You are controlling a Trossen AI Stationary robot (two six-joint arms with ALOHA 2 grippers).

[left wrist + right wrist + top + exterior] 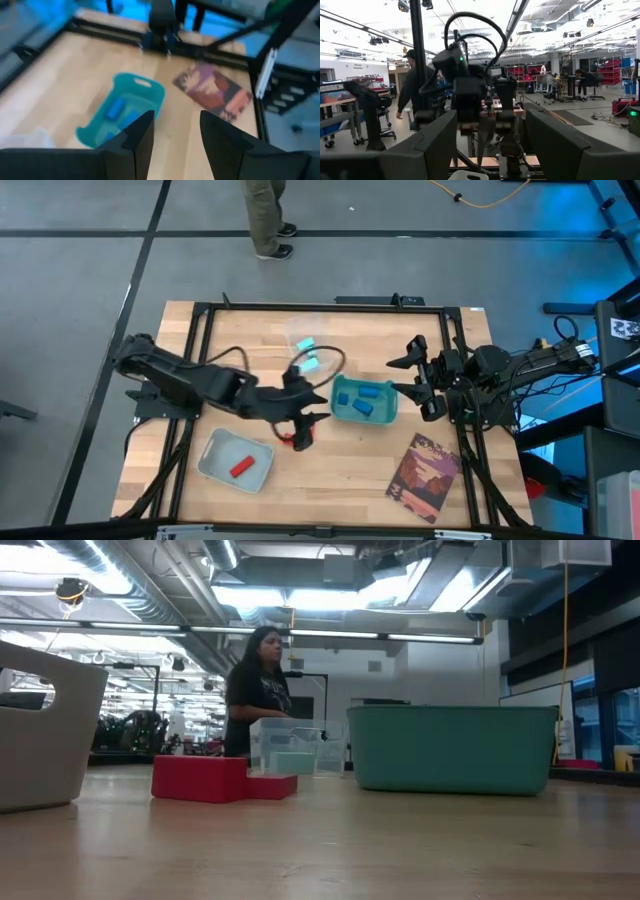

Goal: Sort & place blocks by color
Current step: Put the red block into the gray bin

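Grey rectangular plastic tray [212, 467] at roughly 7 o'clock on the pale wooden table [340, 480]. One small red block [241, 467] lies inside it, long axis running 2 to 8 o'clock.

Left gripper [301, 430] sits near table centre, just off the tray's 2 o'clock corner. Left wrist view shows the two dark fingers [141, 134] apart with bare table between them, nothing held. Directly under and beside the tips in the high view are two more red blocks [298, 442], touching or nearly so. The low view confirms it: a taller one [198, 778] with a flatter one [272, 786] butted against it. Their long axis cannot be read from above; the gripper hides most of them.

At 12 o'clock from the left gripper stands a clear plastic container [305, 345] with light cyan blocks [309, 362] at its near edge.

At 3 o'clock from the left gripper, just beside it, is the teal plastic bin [340, 414] holding darker blue blocks [364, 400].

Right gripper [420, 385] hovers just past the bin's 3 o'clock side, fingers wide apart, empty, waiting.

Illustrated card or booklet [424, 477] at 5 o'clock on the table. Person standing beyond the far edge [268, 215].

Judgement: the reds are the open item, the left arm by far the nearer. They lie straight below its jaws, and the tray is a short carry toward 8 o'clock.
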